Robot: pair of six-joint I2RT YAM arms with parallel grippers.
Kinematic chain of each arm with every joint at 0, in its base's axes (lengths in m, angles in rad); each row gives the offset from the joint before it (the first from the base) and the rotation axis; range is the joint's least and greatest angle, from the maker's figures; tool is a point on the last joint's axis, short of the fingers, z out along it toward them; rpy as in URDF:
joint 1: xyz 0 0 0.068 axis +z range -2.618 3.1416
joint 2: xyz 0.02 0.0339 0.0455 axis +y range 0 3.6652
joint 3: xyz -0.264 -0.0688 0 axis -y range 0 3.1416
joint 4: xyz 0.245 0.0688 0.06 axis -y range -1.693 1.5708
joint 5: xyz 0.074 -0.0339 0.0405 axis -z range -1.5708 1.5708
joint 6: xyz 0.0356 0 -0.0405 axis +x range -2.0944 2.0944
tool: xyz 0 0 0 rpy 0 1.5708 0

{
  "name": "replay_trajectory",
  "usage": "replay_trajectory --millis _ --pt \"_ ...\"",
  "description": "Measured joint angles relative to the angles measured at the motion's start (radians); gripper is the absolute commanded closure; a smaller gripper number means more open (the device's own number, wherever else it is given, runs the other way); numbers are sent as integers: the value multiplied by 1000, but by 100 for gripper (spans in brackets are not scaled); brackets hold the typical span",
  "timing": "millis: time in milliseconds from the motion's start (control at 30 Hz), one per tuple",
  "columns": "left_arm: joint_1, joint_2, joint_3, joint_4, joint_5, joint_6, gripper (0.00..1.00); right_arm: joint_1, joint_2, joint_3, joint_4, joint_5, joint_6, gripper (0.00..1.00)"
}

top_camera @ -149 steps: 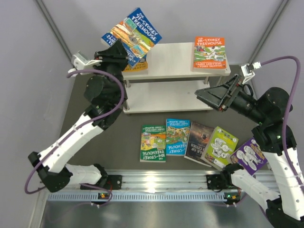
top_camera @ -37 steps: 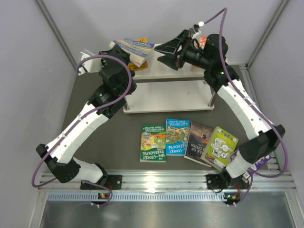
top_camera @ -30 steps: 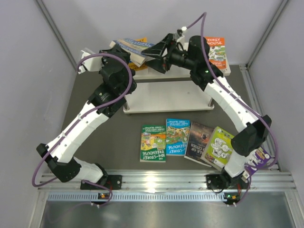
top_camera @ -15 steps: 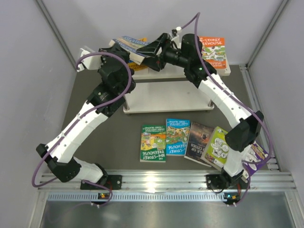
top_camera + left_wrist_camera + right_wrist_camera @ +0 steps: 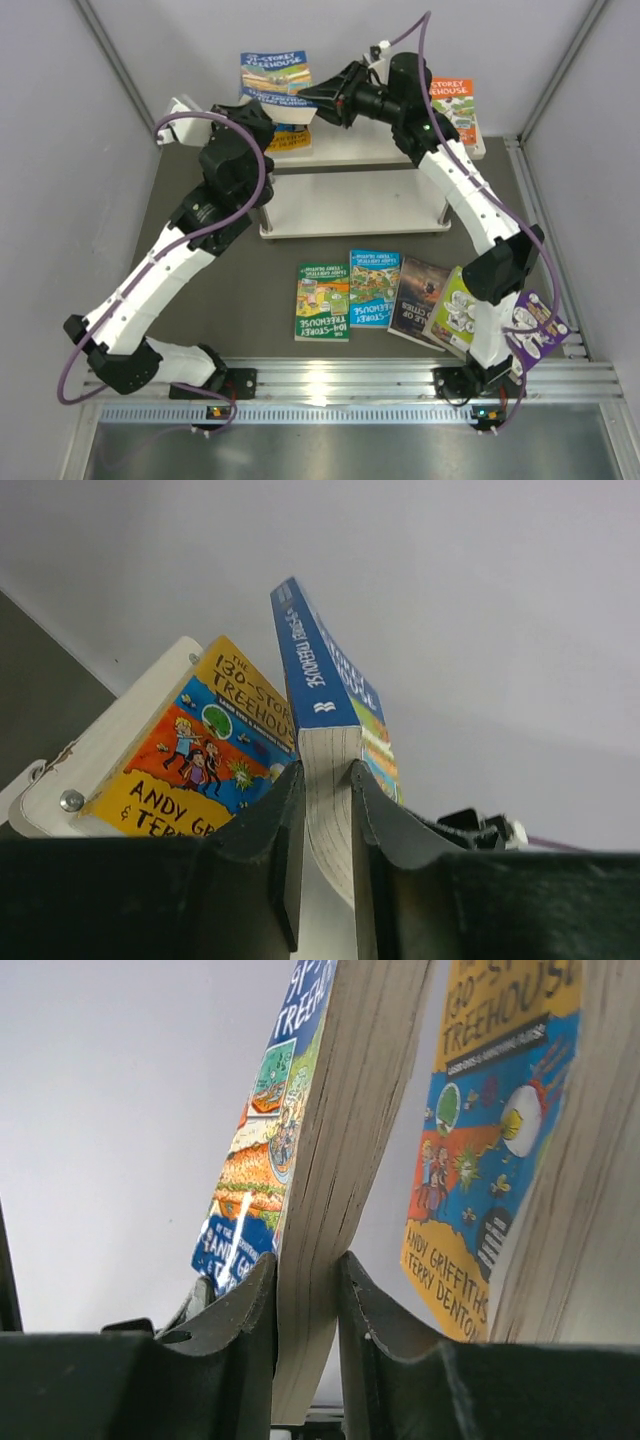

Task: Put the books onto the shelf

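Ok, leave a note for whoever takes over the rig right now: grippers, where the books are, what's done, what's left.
Grippers: the left gripper is shut on the blue book, held tilted above the left end of the shelf. The right gripper is shut on the same book's page edge.
On the shelf top: yellow book at the left, orange book at the right.
On the table, in a row: green book, teal book, dark brown book, lime book, purple book.
Done: two books shelved.
Left: set down the blue one, then shelve those five.
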Motion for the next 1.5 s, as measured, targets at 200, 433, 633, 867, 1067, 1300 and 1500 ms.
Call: replay_trajectory --millis 200,433,633,867,1067,1300,1500 --pt "-5 -188 -107 -110 163 26 16 -23 93 174 -41 -59 -66 100" --pt "-8 -459 -151 -344 152 11 8 -47 145 193 -179 -45 -153 100" --pt "-7 -568 -205 -480 108 -37 9 -49 145 193 -206 -35 -204 100" --pt "-7 -571 -238 -579 99 -63 9 -36 125 179 -240 1 -244 100" --pt "-7 -573 -262 -581 99 -69 9 -10 89 163 -269 48 -261 70" --pt "-7 -574 -270 -580 95 -60 1 18 80 159 -297 64 -272 46" --pt "-7 -574 -278 -581 95 -57 1 22 48 157 -312 77 -293 11"
